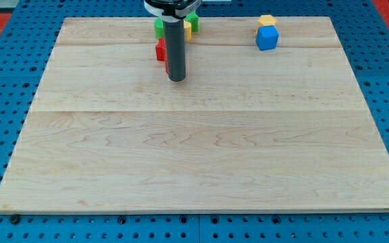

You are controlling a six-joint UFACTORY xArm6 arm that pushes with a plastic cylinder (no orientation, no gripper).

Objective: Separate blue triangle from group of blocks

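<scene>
My tip (176, 79) rests on the pale wooden counter (201, 148), just beside the red block (160, 50); no fingers exist here. The blue triangle is hidden, probably behind the rod, so the push cannot be judged; a blue cube (267, 38) sits apart.

The one blue block (267, 38) showing looks like a cube, not clearly a triangle. It sits well to the view's right of my tip (176, 79), nearer the view's top, touching a yellow block (267, 20). The red block (160, 50), green blocks (159, 27) and second yellow block (188, 29) cluster just above my tip, partly hidden behind the rod.
</scene>
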